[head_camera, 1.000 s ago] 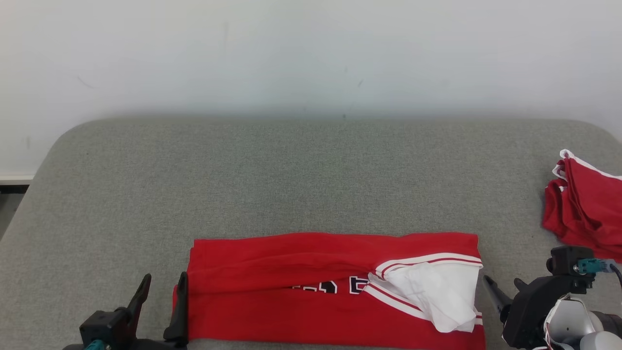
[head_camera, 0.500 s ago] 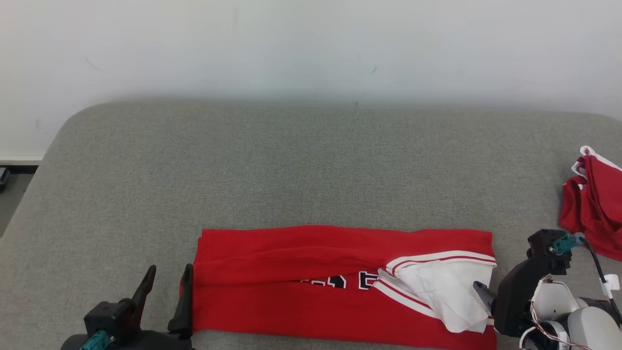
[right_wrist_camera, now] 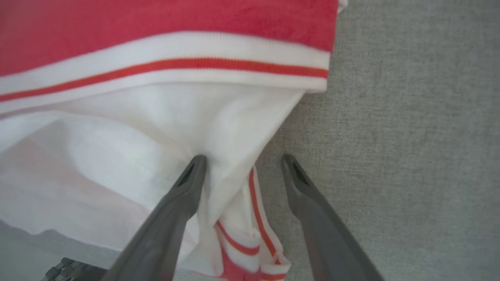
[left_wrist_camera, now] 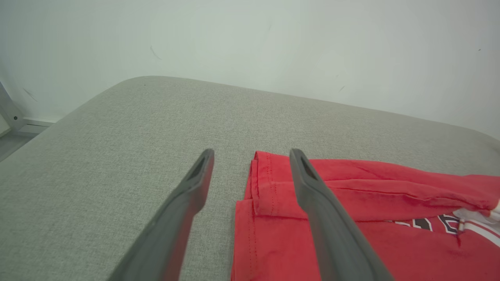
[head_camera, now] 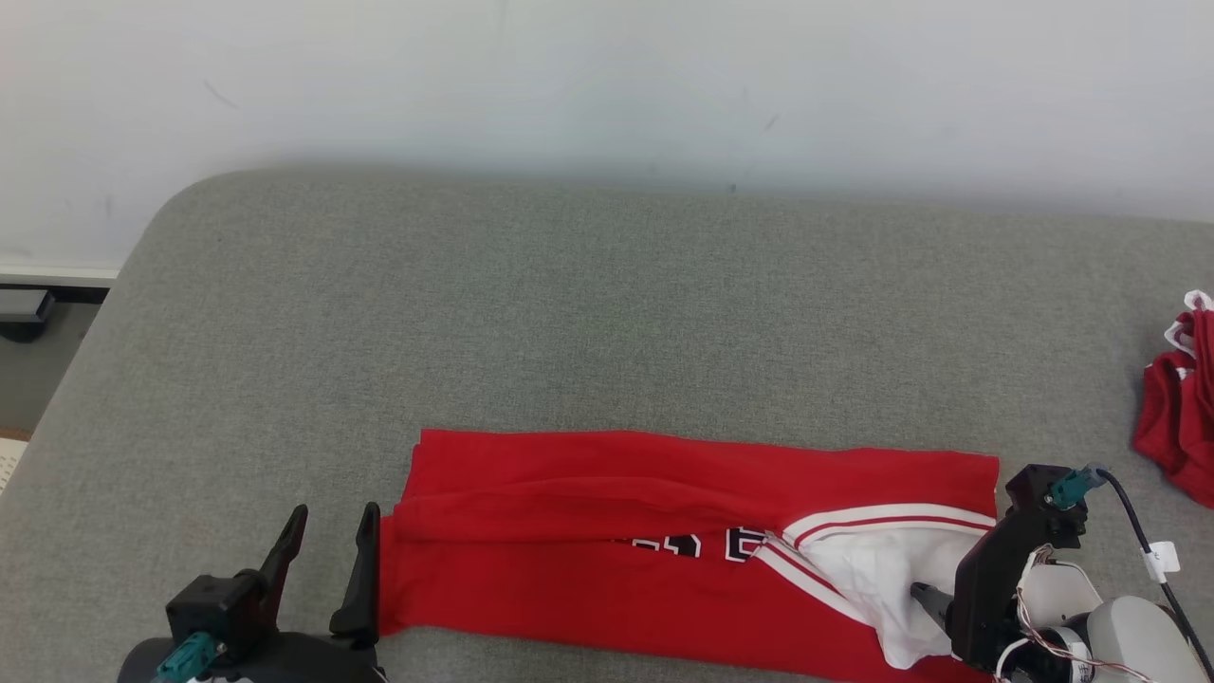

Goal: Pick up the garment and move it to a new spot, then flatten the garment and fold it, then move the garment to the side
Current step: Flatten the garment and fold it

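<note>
Red jersey (head_camera: 616,569), folded into a long strip with white lining showing at its right end, lies flat along near edge of the grey padded surface (head_camera: 607,313). Left gripper (head_camera: 335,512) spread wide, straddling the jersey's left hem, gripping nothing. Right gripper (right_wrist_camera: 244,158) spread wide at the right end: one finger on the lining, the other over the pad. Second red garment (head_camera: 1181,408) far right, well apart.

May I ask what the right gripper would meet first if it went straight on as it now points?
Most likely the white lining of the garment, whose edge lies between the right gripper's open fingers, then the striped trim; depth is hard to judge.
</note>
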You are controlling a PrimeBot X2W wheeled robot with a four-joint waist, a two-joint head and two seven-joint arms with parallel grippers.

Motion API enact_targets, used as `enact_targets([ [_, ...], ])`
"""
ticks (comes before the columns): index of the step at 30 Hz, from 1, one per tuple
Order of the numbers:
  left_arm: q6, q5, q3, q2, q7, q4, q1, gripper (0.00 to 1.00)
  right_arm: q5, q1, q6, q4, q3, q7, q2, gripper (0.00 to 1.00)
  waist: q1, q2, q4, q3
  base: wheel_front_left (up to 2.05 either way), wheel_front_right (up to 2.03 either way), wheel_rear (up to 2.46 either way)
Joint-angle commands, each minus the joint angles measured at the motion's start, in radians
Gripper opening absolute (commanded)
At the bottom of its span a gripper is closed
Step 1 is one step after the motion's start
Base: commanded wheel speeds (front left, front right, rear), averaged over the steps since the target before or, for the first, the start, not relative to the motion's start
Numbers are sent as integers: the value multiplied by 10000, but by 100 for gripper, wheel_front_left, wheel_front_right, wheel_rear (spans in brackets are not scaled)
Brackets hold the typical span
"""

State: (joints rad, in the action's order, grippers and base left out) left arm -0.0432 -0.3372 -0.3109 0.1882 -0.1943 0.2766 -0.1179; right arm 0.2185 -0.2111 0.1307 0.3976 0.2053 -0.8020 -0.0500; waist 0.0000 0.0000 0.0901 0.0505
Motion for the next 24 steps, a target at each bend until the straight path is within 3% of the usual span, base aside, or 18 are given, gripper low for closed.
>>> enact_targets([
  [1,22,-67,-14,73,-53,47,-130,100,77,-161,-3,290,-25,-80,-22,100,0,0,72,29,0,0,0],
  [7,28,-96,-64,71,-70,106,-178,100,240,-396,-3,835,-181,-2,-1,100,0,0,164,34,0,0,0],
  [8,25,-112,-67,76,-72,111,-183,100,254,-457,-3,917,-206,46,4,90,0,0,177,32,0,0,0],
  [10,6,-133,-80,84,-70,108,-184,100,294,-543,-3,1079,-242,121,4,48,0,0,191,28,0,0,0],
  [13,-53,-160,-103,90,-62,96,-165,100,220,-712,-4,1298,-205,281,-16,15,0,0,206,24,0,0,0],
  [15,-68,-186,-111,100,-62,89,-153,100,144,-779,-4,1375,-112,337,-27,2,0,0,203,20,0,0,0],
  [24,-91,-265,-151,161,-95,63,-37,100,-316,-799,-12,1237,916,476,-65,0,0,0,105,-58,0,0,0],
])
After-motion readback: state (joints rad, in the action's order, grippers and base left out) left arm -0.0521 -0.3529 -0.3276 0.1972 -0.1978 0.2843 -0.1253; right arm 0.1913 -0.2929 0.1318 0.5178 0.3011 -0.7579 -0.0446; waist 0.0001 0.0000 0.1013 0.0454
